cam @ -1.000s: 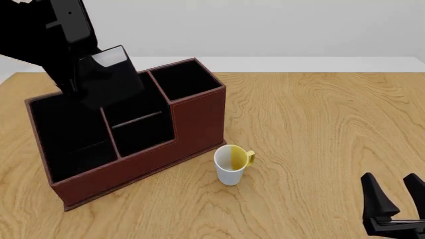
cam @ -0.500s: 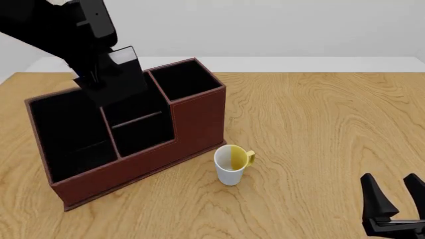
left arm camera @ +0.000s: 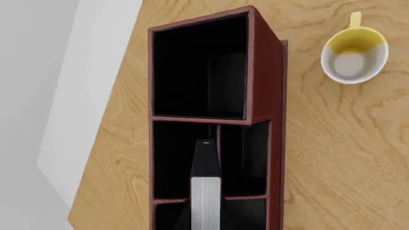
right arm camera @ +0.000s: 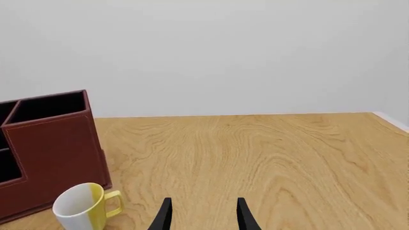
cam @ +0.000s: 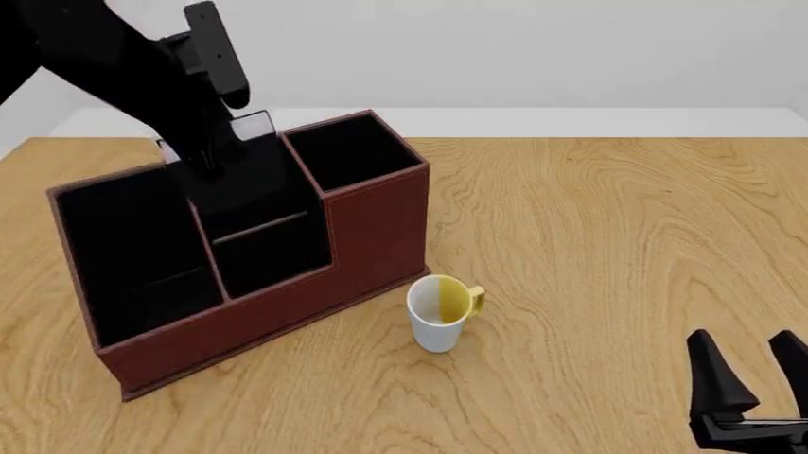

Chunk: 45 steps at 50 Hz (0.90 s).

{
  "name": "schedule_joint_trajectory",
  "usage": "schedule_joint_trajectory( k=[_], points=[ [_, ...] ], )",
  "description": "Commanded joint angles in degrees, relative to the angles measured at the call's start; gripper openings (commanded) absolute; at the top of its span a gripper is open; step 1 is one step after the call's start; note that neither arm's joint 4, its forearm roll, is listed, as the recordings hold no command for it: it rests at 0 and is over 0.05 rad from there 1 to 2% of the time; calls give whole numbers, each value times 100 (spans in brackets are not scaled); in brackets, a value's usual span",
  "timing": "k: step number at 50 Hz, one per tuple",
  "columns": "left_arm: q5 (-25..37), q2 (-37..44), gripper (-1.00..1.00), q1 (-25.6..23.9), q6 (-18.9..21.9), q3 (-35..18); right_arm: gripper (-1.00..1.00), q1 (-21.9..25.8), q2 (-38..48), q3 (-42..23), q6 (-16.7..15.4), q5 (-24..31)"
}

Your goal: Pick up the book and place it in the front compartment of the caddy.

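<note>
table: grained wood | caddy: matt leather-like | mug: glossy

Wooden table carries the caddy and a mug.

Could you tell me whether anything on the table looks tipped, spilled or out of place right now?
Nothing stands out. The caddy sits flat, the mug stands upright and empty, and the book hangs edge-down in the left tool above the caddy.

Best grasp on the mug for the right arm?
Take the mug by its rim, coming straight down with the right gripper: it stands upright with its mouth open, handle toward the right. Set one jaw inside and one outside the wall, away from the handle.
</note>
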Motion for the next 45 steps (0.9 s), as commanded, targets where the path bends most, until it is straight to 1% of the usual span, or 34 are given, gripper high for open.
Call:
schedule_joint_trajectory(
  k=[1,11,17,18,20,30,45],
  points=[
    [-318,38,-100,112,221,345,100,-13,12,-5,-11,-5],
    [-537,99,-100,166,274,562,100,-19,47,-10,-13,-39],
    [-668,181,-100,158,271,601,100,-21,136,-7,-19,-128],
    [-665,214,-100,123,206,571,100,-25,150,-7,-23,-141],
    [-755,230,-100,172,297,658,100,-30,172,-5,-22,-164],
    [-982,438,-100,151,240,648,100,-41,162,9,-27,-166],
    [-1263,771,-100,214,277,694,100,-72,68,20,-30,-77]
  ],
)
